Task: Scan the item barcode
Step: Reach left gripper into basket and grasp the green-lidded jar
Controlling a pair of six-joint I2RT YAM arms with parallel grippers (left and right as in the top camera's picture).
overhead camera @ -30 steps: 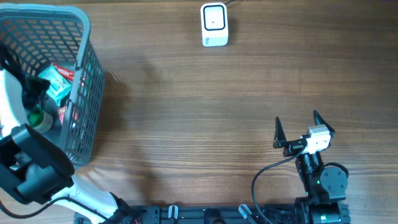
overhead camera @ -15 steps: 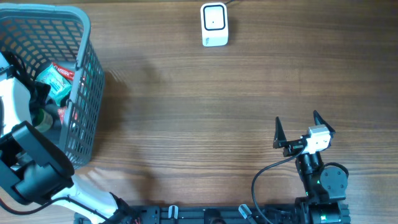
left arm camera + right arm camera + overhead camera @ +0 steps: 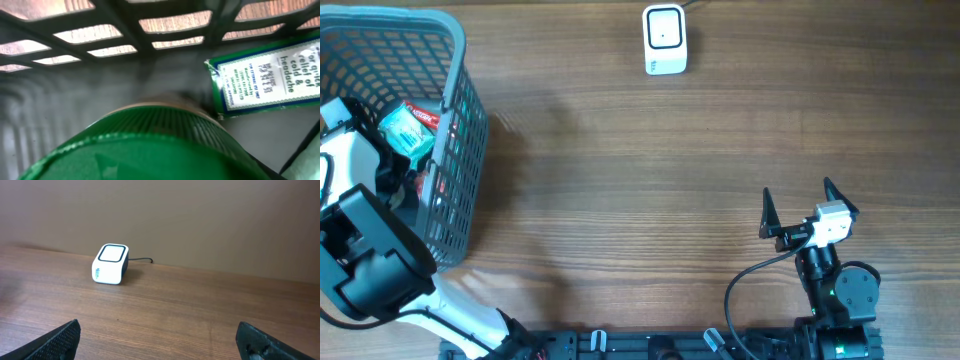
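Note:
My left gripper [image 3: 388,172] reaches down inside the grey mesh basket [image 3: 455,120] at the far left, mostly hidden under its own white and black arm. In the left wrist view a ribbed green cap [image 3: 150,145] fills the bottom of the frame right at the jaws, and my fingers do not show. Beside the cap lies a green-edged white medicine box [image 3: 265,75]. A teal packet [image 3: 408,135] also lies in the basket. The white barcode scanner [image 3: 665,40] [image 3: 110,263] stands at the table's far edge. My right gripper [image 3: 810,205] [image 3: 159,335] rests open at the front right, holding nothing.
The basket's grid wall [image 3: 165,25] rises close behind the green cap. A red-labelled item [image 3: 425,115] lies by the basket's right wall. Bare wooden tabletop [image 3: 640,200] spans between the basket, the scanner and my right arm.
My left arm has sunk deeper into the basket, and it now covers the green item that showed in the overhead view before. The right arm has not moved.

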